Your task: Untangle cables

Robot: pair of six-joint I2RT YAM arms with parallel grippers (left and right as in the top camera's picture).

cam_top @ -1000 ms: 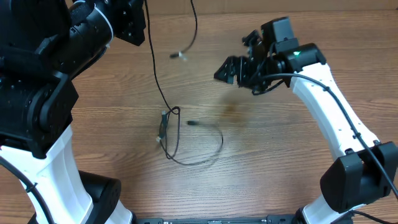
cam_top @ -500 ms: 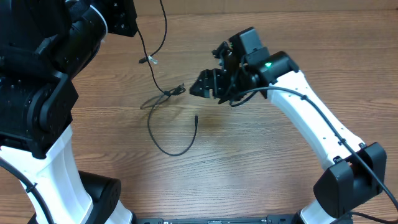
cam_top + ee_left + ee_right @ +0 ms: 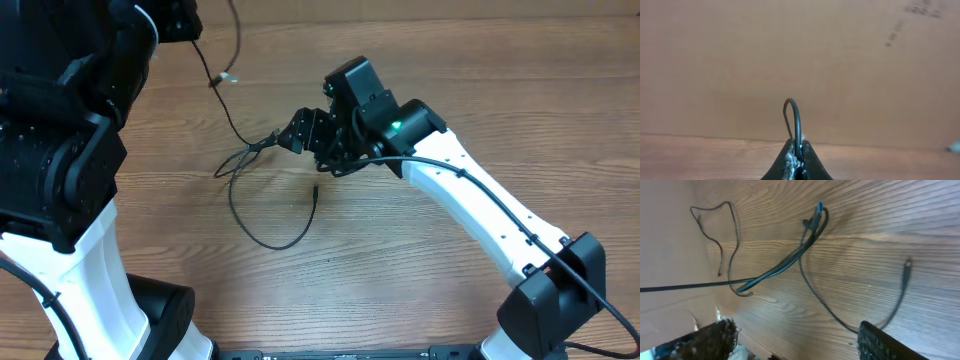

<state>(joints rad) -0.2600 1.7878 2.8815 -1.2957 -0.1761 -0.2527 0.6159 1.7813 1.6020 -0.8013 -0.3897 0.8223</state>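
Note:
Thin black cables (image 3: 236,128) hang from my left gripper (image 3: 188,18) at the top left and run down to a tangled junction (image 3: 268,144) above the wooden table. A loose loop (image 3: 262,238) lies below it and ends in a plug tip (image 3: 316,189). A silver plug (image 3: 228,77) dangles in the air. In the left wrist view my left gripper (image 3: 800,161) is shut on a cable loop (image 3: 795,112). My right gripper (image 3: 296,134) is open, right beside the junction. In the right wrist view the gripper (image 3: 797,341) is open and empty above the junction (image 3: 812,226).
The wooden table (image 3: 450,80) carries only the cables. A brown cardboard wall (image 3: 790,55) stands behind the table. The black left arm body (image 3: 60,130) fills the left side. The white right arm (image 3: 480,210) crosses the right half diagonally.
My right gripper has moved left and down to the cable junction. My left gripper has pulled the cable left, dragging the junction slightly leftward.

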